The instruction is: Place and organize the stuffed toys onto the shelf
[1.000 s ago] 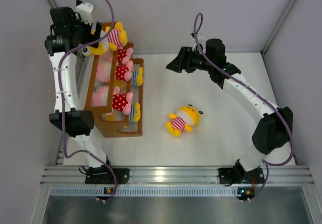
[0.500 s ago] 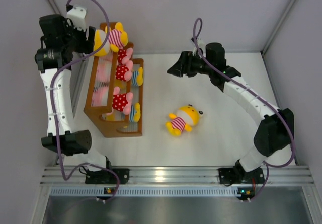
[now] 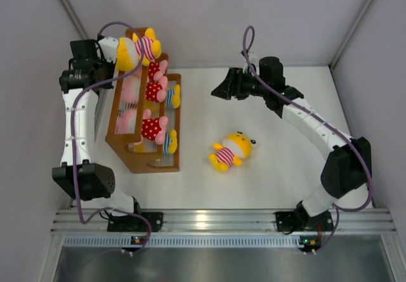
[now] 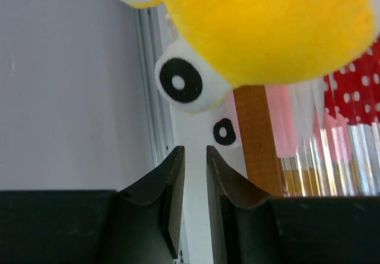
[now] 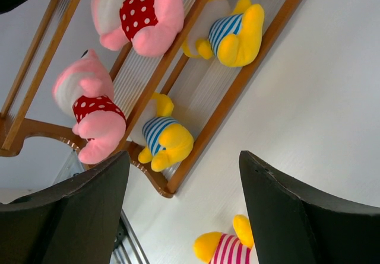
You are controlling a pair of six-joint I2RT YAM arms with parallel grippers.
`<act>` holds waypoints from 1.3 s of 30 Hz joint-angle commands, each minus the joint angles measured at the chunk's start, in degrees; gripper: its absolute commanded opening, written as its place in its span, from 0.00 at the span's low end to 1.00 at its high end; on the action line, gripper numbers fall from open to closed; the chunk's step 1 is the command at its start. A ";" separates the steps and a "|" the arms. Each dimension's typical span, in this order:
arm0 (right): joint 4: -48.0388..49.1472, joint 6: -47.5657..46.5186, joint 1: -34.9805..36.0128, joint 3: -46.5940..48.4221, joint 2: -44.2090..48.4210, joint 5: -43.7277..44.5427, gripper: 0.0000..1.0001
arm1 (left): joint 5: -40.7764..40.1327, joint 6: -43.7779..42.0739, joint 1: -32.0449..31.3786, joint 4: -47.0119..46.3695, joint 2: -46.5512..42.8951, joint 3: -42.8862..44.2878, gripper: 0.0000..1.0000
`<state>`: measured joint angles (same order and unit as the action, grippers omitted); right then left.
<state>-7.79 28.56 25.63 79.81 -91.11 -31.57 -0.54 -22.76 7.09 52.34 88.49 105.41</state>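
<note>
- Top view: the brown wooden three-tiered stepped shelf (image 3: 146, 160) runs near to far along the left of the white counter (image 3: 285, 123). Its steps drop toward the right, and the left arm (image 3: 75, 123) stands just beside its left side.
- On its far top end lies a yellow-headed plush doll in pink-and-white stripes (image 3: 141, 46), head left and feet right. The left pincer (image 3: 113, 54) is at that head, its fingers too small to read here.
- The lower tiers hold a far pink plush doll in a red white-dotted outfit (image 3: 154, 92) and a near pink plush doll in the same outfit (image 3: 152, 128). Their heads blur behind the rails.
- A loose yellow-headed striped doll (image 3: 231, 150) lies right of the shelf, its long axis slanting, head far-right and feet near-left, with bare counter all round.
- The right pincer (image 3: 219, 87) hangs over the far counter, well apart from that doll.
- Left wrist view: the left pincer (image 4: 193, 151) has its fingers almost together, with nothing in the thin slit between them. The yellow head (image 4: 267, 26) is cut off at the top edge. A grey wall (image 4: 71, 86) is on the left of this view.
- Right wrist view: the right pincer (image 5: 183, 157) gapes wide and holds nothing. The shelf (image 5: 237, 92) slants across, and the loose doll (image 5: 228, 246) is cut off at the bottom.
</note>
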 commanded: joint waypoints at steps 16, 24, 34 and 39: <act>2.52 -0.87 0.04 -1.50 2.87 0.28 0.74 | -4.03 3.43 -0.15 -1.27 15.74 18.78 0.26; -12.46 0.88 -0.22 -3.17 6.82 14.23 0.75 | -5.00 3.51 -0.15 -1.36 13.39 16.59 0.32; -26.05 9.31 -0.84 -18.45 18.94 27.54 0.80 | -2.90 5.54 -0.15 -1.10 -1.11 2.55 0.81; -18.86 17.83 1.87 -31.78 25.62 27.79 0.81 | 0.27 4.49 -0.06 -0.40 -8.31 -1.95 0.84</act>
<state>-29.63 39.57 25.85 53.10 -68.99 -5.48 -2.57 -18.50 7.16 52.47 84.68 104.79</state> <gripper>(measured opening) 0.811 0.836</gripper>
